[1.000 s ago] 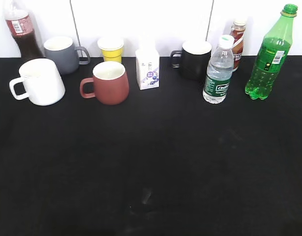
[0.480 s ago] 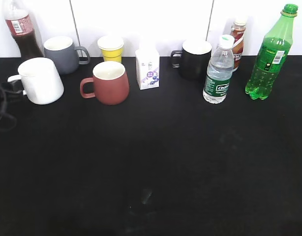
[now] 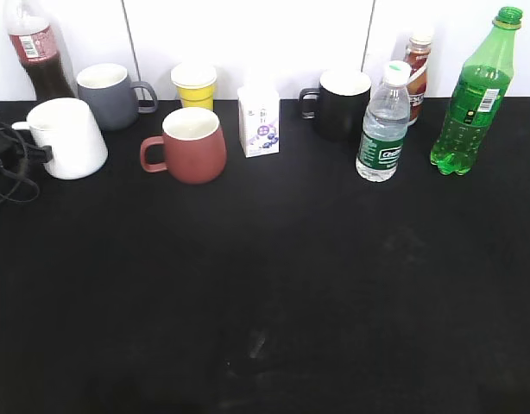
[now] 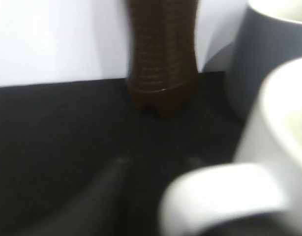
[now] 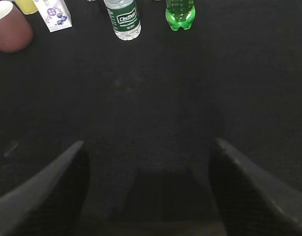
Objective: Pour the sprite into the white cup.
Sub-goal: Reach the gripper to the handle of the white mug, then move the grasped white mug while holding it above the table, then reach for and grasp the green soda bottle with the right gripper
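Black cloth covers the tabletop (image 3: 274, 285) in the exterior view, with a white wall behind. At the far left the white cup (image 3: 71, 138) stands upright, its handle pointing left at the left claw (image 3: 10, 153), which enters from the frame edge as a dark shape with cables. Whether that claw has closed on the handle cannot be told from here. Behind the cup stand a cola bottle (image 3: 39, 53) and a grey mug (image 3: 111, 95); to its right sits a reddish-brown mug (image 3: 189, 145). The sprite (image 3: 472, 95) stands upright at the far right, well apart from the cup, with a clear water bottle (image 3: 384, 125) just to its left.

Left wrist view: blurred and very close, the cup's handle (image 4: 225, 196) fills the lower right, with a dark finger (image 4: 92, 196) beside it on the left. The grip state stays unclear.

Right wrist view: the right claw (image 5: 151, 191) hangs over bare cloth with its two fingers spread wide, holding nothing. The sprite's base (image 5: 180, 14) shows at the top edge.
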Robot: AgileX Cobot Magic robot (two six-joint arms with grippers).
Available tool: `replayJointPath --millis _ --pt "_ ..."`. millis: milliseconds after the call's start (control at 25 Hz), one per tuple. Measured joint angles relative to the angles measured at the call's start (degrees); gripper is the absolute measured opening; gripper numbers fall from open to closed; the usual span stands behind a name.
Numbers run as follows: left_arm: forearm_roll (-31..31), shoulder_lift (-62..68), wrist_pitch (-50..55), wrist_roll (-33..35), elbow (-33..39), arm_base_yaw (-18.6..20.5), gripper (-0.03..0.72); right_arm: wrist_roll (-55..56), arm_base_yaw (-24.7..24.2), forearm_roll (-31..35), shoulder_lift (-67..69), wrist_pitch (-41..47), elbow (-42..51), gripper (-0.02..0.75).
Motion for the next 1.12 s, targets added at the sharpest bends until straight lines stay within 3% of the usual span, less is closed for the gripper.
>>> replayJointPath --millis 40,80,280,440,560,680,760,800,920,1040,1120 --pt "0.28 0.01 0.05 0.0 -0.11 0.0 0.106 0.0 0.0 0.0 0.0 0.0 0.0 0.565" --pt "0.22 0.12 -0.19 0.0 -0.3 0.0 0.074 0.0 0.0 0.0 0.0 -0.06 0.0 0.565" --pt "-0.5 -2.43 0.98 0.41 1.55 0.0 0.066 0.0 0.0 0.0 0.0 -0.17 0.0 0.565" --pt "-0.86 -15.95 1.16 0.81 9.6 0.0 0.06 0.0 0.0 0.0 0.0 -0.17 0.0 0.565" --pt "-1.11 -29.93 1.27 0.81 19.85 -1.02 0.059 0.0 0.0 0.0 0.0 -0.22 0.0 0.565" --pt "-1.22 -42.43 2.29 0.36 27.45 -7.28 0.059 1.26 0.0 -3.72 0.0 -0.22 0.0 0.565" --pt "-1.11 -46.82 4.92 0.27 30.45 -15.67 0.059 1.62 0.0 -5.37 0.94 -3.37 -0.91 0.565" --pt "-1.09 -47.07 5.06 0.17 30.71 -17.74 0.059 1.67 0.0 -5.77 1.79 -5.56 -1.02 0.565" --pt "-0.92 -47.27 5.91 0.16 30.91 -24.73 0.058 1.67 0.0 -10.12 14.78 -27.5 1.16 0.565" --pt "-0.87 -47.27 5.98 0.11 30.91 -25.88 0.057 1.67 0.0 -11.07 34.49 -54.31 5.98 0.565" --pt "-0.87 -47.27 6.0 -0.01 30.91 -25.88 0.057 1.67 0.0 -11.54 49.2 -79.39 10.98 0.566"
